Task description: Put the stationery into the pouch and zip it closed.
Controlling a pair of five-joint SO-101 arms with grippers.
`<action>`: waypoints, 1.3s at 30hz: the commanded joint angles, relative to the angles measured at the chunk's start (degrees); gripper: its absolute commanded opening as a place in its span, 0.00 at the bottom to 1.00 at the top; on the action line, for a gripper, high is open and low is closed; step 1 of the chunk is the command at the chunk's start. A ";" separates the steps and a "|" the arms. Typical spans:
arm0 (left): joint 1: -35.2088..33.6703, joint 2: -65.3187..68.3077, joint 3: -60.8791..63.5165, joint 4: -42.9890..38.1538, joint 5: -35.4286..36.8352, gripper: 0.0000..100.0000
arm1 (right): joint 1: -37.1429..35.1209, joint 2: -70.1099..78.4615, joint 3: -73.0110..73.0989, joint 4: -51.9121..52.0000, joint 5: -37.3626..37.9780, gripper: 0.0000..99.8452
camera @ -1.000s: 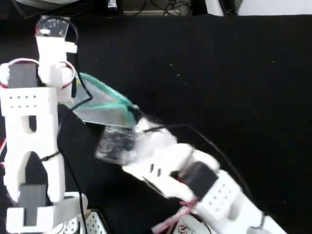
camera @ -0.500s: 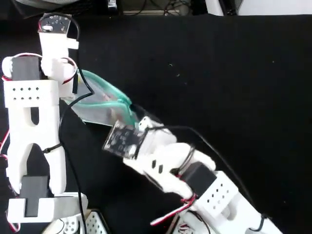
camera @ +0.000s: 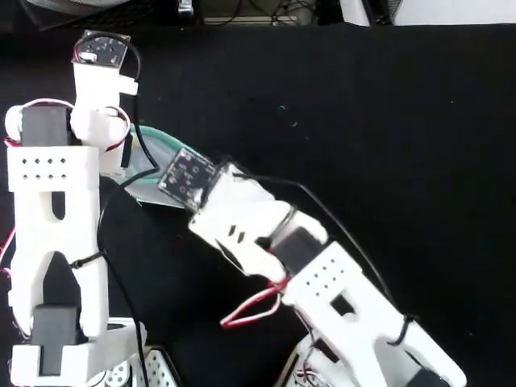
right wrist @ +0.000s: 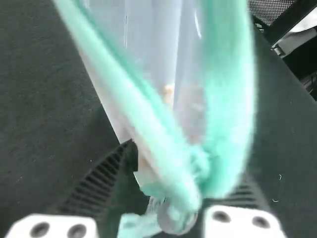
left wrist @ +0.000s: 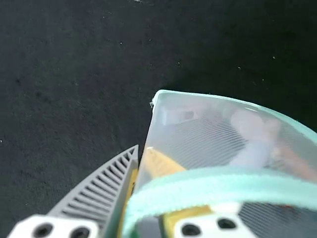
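The pouch (camera: pixel 147 187) is translucent with a teal zip edge and lies at the left of the black table, between the two arms. My left gripper (camera: pixel 123 153) is shut on one end of it; the left wrist view has the pouch (left wrist: pixel 213 139) pinched between its jaws (left wrist: pixel 148 198), with a white item (left wrist: pixel 250 139) and an orange one (left wrist: pixel 292 158) visible inside. My right gripper (camera: pixel 181 173) sits over the pouch's other end. In the right wrist view it (right wrist: pixel 168 208) is open around the zip pull (right wrist: pixel 173 219), and the teal zip edges (right wrist: pixel 163 144) run away from it.
The black tabletop (camera: pixel 387 145) stretches open to the right and the back. Cables and a white surface (camera: pixel 451 11) lie beyond the far edge. Both arm bases stand at the near edge.
My right arm has slid up and to the left along the pouch toward the left gripper, covering more of it. The left arm has shifted slightly to the right.
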 commanded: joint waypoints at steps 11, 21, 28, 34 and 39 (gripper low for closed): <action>-3.12 -3.87 -3.47 1.23 -1.05 0.03 | 3.52 -10.68 -5.85 -1.14 -2.64 0.01; -2.77 -30.07 2.59 1.23 -1.05 0.18 | 3.60 -12.00 -10.59 4.13 -2.73 0.01; -2.77 -28.92 3.82 1.23 -0.79 0.18 | 3.34 -12.35 -10.68 4.13 -6.51 0.01; -3.12 -16.18 3.12 1.05 -0.97 0.18 | 3.16 -11.91 -10.33 4.13 -6.95 0.01; -3.12 -6.95 -0.92 1.05 -0.79 0.18 | 3.34 -11.82 -7.78 2.37 -6.59 0.01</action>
